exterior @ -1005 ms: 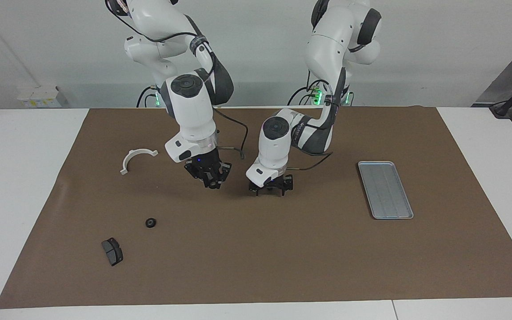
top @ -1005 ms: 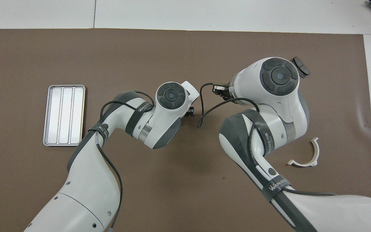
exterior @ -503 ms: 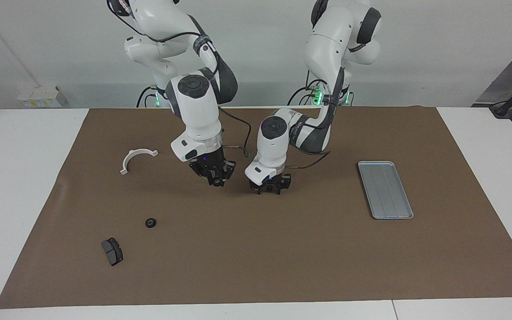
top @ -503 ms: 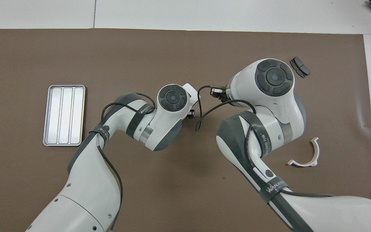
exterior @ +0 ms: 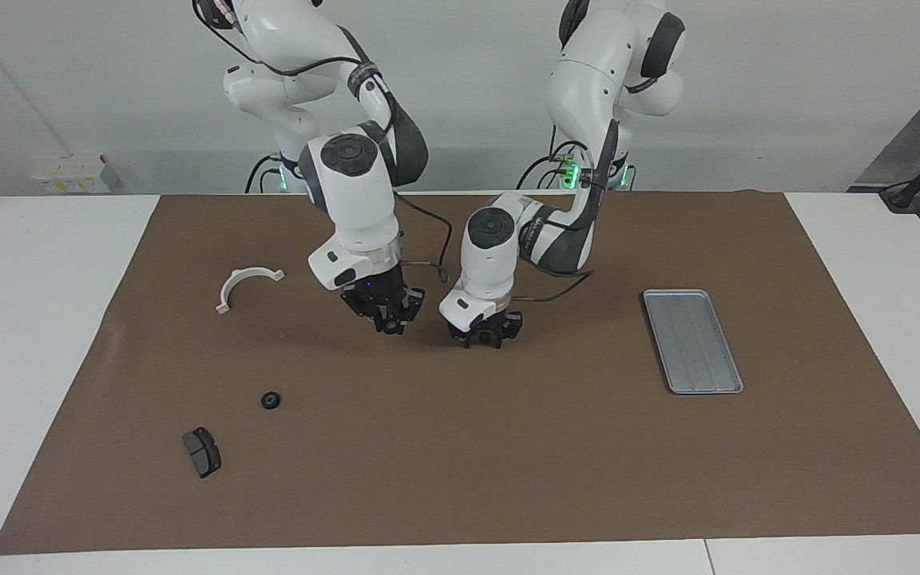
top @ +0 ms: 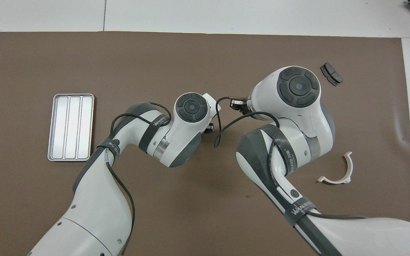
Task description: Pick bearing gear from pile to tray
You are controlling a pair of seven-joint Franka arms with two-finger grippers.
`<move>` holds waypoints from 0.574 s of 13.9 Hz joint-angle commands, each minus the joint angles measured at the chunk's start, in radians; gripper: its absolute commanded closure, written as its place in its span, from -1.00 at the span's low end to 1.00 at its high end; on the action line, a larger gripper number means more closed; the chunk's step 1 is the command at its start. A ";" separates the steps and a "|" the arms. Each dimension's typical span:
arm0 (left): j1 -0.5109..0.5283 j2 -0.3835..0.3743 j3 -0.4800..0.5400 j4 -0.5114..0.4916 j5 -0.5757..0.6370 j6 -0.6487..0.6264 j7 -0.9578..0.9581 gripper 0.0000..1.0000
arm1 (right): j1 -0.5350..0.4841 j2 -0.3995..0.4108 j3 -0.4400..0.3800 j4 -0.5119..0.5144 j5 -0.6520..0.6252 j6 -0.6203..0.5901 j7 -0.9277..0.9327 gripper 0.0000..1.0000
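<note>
Both arms met mid-mat. Left gripper (exterior: 482, 339) hung low over the brown paper mat (exterior: 508, 463); right gripper (exterior: 390, 323) just beside it. Left was half open, can't tell if moving or gripping; can't tell grip state for right.

Small black round bearing gear (exterior: 271, 400) lay at 8 o'clock from the right gripper, w/ dark grey brake-pad piece (exterior: 201, 452) near and white curved plastic bracket (exterior: 245, 285) at 9. Flat silver-grey metal tray (exterior: 692, 341) sat at 3 o'clock, well apart.

Ridged matt metal tray (exterior: 692, 341), matt brown paper mat (exterior: 508, 463)
</note>
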 commanded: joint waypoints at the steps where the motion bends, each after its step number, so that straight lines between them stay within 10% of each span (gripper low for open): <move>1: 0.005 -0.028 0.006 -0.038 0.013 -0.012 -0.014 0.46 | 0.001 0.000 0.004 0.022 0.017 -0.032 0.017 1.00; 8: 0.118 -0.043 0.012 0.047 -0.062 -0.009 -0.016 1.00 | -0.001 -0.009 0.004 0.027 0.005 -0.020 0.017 1.00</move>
